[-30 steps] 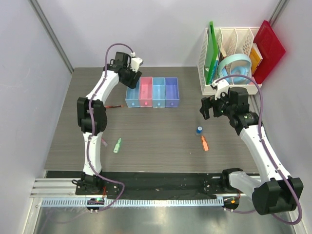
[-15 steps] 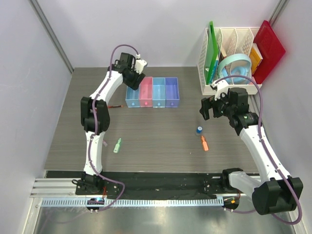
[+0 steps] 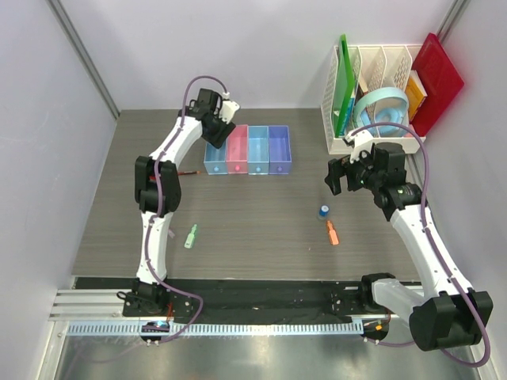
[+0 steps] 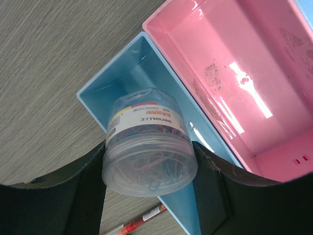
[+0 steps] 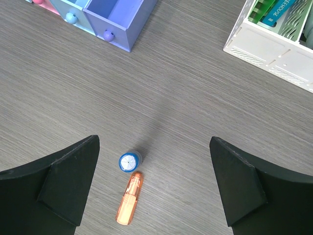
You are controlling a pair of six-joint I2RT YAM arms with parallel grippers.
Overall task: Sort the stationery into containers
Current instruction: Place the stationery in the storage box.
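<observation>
My left gripper (image 3: 218, 125) is shut on a clear round tub of paper clips (image 4: 149, 147) and holds it over the far end of the left light-blue bin (image 4: 122, 83), beside the pink bin (image 4: 234, 73). The four joined bins (image 3: 247, 150) sit at the back. A dark red pen (image 4: 142, 220) lies left of them, partly hidden by the arm in the top view (image 3: 187, 172). A light green marker (image 3: 191, 236) lies front left. My right gripper (image 5: 154, 161) is open and empty, above a blue-capped piece (image 5: 129, 161) and an orange marker (image 5: 129, 204).
A large white slotted rack (image 3: 372, 87) with green and red boards and a light-blue ring stands at the back right; its corner shows in the right wrist view (image 5: 274, 49). The purple-blue bin (image 5: 122, 14) is at that view's top left.
My left gripper has moved down a little with the tub, over the left light-blue bin. The right arm has not moved.
</observation>
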